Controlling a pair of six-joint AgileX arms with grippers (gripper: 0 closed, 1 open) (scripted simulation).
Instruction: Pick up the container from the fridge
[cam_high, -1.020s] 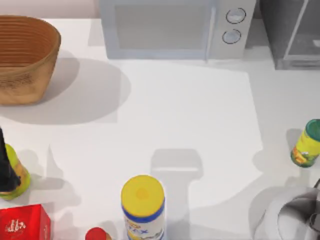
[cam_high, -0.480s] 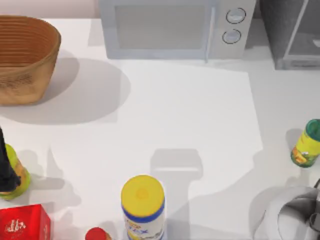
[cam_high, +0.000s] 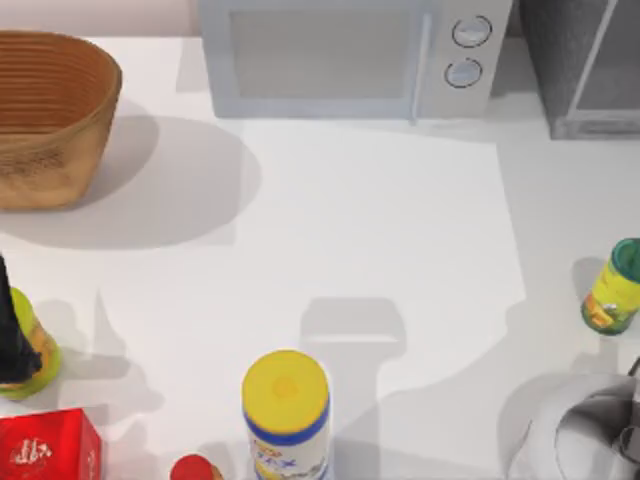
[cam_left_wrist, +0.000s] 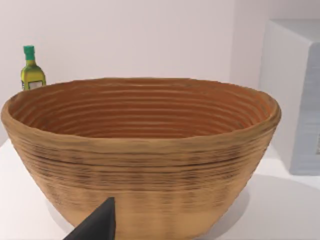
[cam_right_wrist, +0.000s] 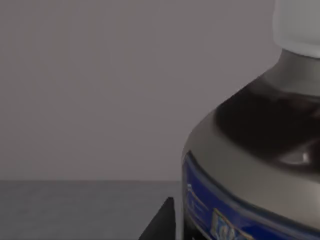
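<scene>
- Left gripper (cam_left_wrist: 97, 225): it hangs at the table's 9 o'clock edge, facing the woven basket (cam_left_wrist: 142, 155). We cannot tell how wide this pincer is, and we judge it has no part in this step, so it can sit idle.
- Fridge (cam_high: 585, 65): the dark grey box stands at the table's 1 o'clock corner, just to the 3 o'clock side of the microwave (cam_high: 350, 55).
- Container (cam_right_wrist: 260, 165): in the right wrist view it stands upright on a dim grey floor against a plain grey wall, which we take for the fridge's inside. Its white cap (cam_right_wrist: 299, 25) sits above a grey shoulder and a blue label.
- Right gripper (cam_right_wrist: 162, 222): its dark tip is just beside the container's lower body. We cannot tell whether they touch, nor how wide the pincer is.
- To grip well, we centre the pincer on the straight body below the shoulder, not on the narrow neck. We close squarely, lift only a little, then draw straight out through the door opening.
</scene>
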